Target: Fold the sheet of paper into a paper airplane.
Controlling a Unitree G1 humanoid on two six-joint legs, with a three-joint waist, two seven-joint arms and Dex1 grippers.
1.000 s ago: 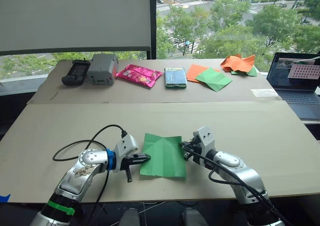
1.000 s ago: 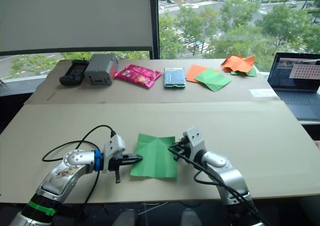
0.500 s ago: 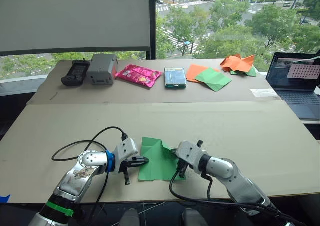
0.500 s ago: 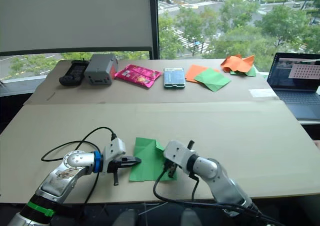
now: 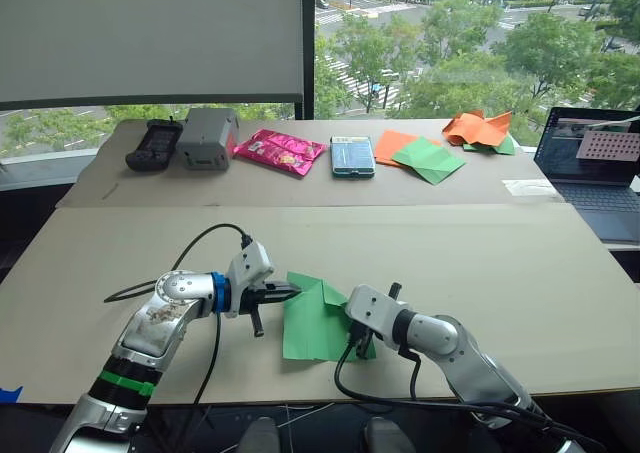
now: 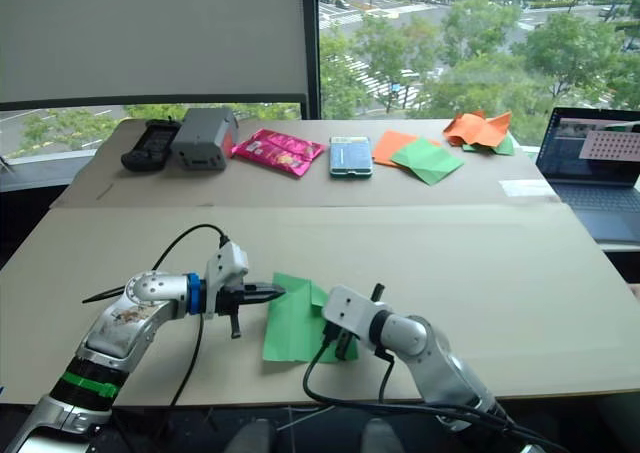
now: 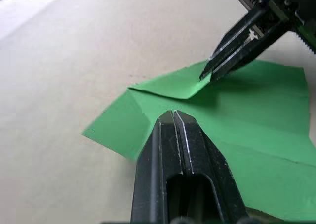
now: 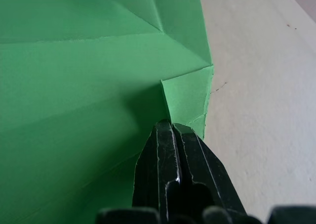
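Nearest you, the sheet of paper (image 5: pixel 320 318) lies on the front table (image 5: pixel 520 263), between the two arms. Your right gripper (image 5: pixel 355 341) is clenched, fingers pressed together with their tips at the sheet's folded-in far right corner; in the right wrist view a small flap of green is turned over just past the fingertips (image 8: pixel 170 135). I cannot tell whether the paper is actually pinched between them or only pushed. Against a second ago, that arm has swung in from the sheet's 3 o'clock edge across its lower right, and the right side of the sheet has been carried inward, so the sheet now reads narrower, with a raised fold standing near its middle. I judge this to be a side flap being folded toward the centre crease; the paper airplane is not yet formed.

Your left gripper (image 5: pixel 290 292) is also shut, empty as far as I can see, its tips above the sheet's far left corner at about 10 o'clock. It has crept up slightly from the sheet's left edge since the earlier picture, and is moving above the paper, not pinning it.

Farther off, on the rear table, sit a black controller (image 5: pixel 152 144), a grey box (image 5: pixel 207 138), a pink snack packet (image 5: pixel 279 151), a small blue box, flat orange and green sheets (image 5: pixel 418 153) and a crumpled orange paper shape (image 5: pixel 478 128); a laptop (image 5: pixel 592 168) stands at 2 o'clock. None of these has moved.
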